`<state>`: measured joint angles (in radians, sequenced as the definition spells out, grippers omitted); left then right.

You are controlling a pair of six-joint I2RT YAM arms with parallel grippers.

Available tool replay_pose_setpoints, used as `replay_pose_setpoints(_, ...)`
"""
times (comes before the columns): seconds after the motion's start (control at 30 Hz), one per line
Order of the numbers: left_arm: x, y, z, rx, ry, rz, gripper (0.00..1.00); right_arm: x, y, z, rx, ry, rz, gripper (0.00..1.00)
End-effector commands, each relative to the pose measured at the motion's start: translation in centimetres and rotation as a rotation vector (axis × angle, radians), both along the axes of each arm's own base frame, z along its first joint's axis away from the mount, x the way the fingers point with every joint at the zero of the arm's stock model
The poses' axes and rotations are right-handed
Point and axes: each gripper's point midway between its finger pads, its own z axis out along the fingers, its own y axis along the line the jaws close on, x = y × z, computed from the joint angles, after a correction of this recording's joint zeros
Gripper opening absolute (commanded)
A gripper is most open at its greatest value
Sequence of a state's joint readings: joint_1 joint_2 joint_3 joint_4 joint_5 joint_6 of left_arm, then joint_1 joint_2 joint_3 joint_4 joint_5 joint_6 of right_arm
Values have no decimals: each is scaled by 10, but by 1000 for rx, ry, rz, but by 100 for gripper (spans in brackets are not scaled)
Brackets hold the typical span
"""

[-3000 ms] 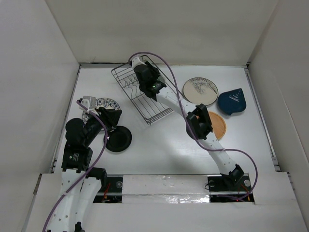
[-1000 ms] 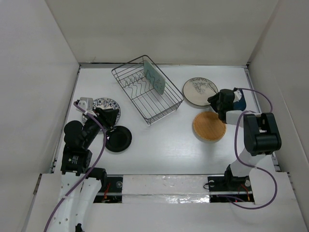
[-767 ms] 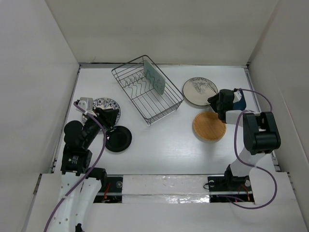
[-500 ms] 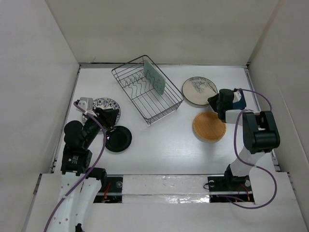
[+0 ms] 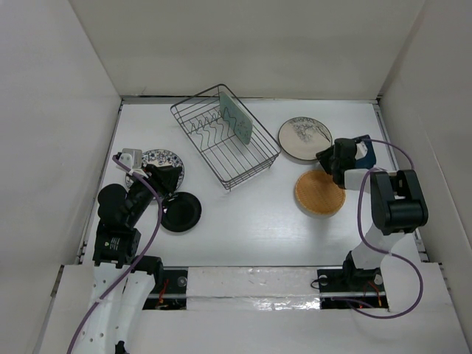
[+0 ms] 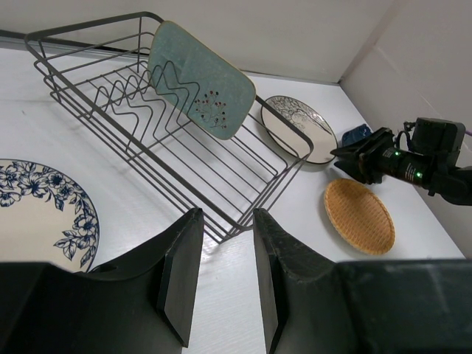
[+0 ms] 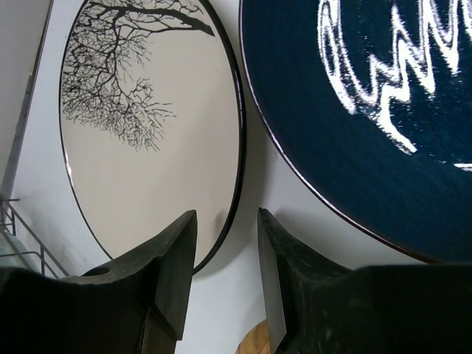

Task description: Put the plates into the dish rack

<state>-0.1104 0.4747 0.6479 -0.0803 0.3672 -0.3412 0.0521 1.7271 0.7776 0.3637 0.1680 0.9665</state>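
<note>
The dish rack [image 5: 214,158] stands at the back centre with the pale green plate [image 5: 236,118] upright in it; both show in the left wrist view, rack [image 6: 221,166] and plate [image 6: 199,88]. The cream plate [image 5: 302,138], dark blue plate [image 5: 364,151] and tan-orange plate [image 5: 318,193] lie at the right. My right gripper [image 5: 330,157] is open, low, its jaws straddling the cream plate's near rim [image 7: 237,184], beside the dark blue plate [image 7: 369,110]. My left gripper [image 5: 164,177] is open and empty, above the blue-and-white plate [image 5: 156,158] and beside the black plate [image 5: 183,212].
White walls close in the table on the left, back and right. The tan-orange plate [image 7: 254,343] lies just beside my right gripper. The blue-and-white plate [image 6: 40,214] lies left of my left fingers.
My right arm left the rack, where the green plate now stands, and swung to the right. In the last second it edged slightly left toward the cream plate. The left arm has not moved.
</note>
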Motion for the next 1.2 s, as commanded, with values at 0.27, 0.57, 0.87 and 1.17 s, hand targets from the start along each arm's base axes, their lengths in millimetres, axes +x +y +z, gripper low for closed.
replay_pose_setpoints(0.27,-3,-2,22,0,-67,-16,31,37,19,16,127,-59,78,46)
replay_pose_setpoints(0.57,-4,-2,23,0,-70,-13,31,56,29,13,198,-70,38,45)
replay_pose_setpoints(0.87,-3,-1,23,0,-68,-9,31,77,23,17,285,-151,-58,19)
replay_pose_setpoints(1.17,-2,0,21,1,-64,-4,31,71,14,77,234,-368,-75,0)
